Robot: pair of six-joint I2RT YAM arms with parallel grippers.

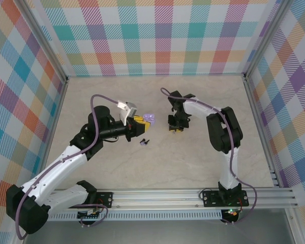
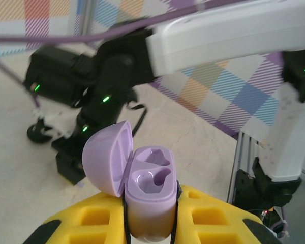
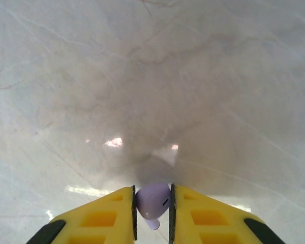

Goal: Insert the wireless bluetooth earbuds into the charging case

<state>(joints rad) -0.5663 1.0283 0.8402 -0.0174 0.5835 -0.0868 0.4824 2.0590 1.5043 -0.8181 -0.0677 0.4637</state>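
The left gripper (image 1: 139, 122) is clenched on the lavender charging case (image 1: 150, 118), holding it out over the middle of the table (image 1: 193, 168). In the left wrist view the left gripper's yellow fingers (image 2: 213, 218) press against both sides of the case body (image 2: 150, 190). The case stands upright between them. Its lid (image 2: 108, 157) is hinged open to the left, and two moulded wells in the top face are exposed and unoccupied. The right arm (image 2: 223, 35) crosses the background of that view, with small green lights lit on its dark joints. The right gripper (image 1: 175, 126) points down at the table just to the right of the case, apart from it. In the right wrist view the right gripper (image 3: 152, 201) is closed on a lavender earbud (image 3: 153, 199). The rounded head sits between the two yellow fingers (image 3: 104, 216) and a short stem shows below. The pale marbled table surface (image 3: 142, 76) lies beneath it. A dark earbud (image 1: 144, 142) lies loose on the table just below the left gripper, touching neither gripper.
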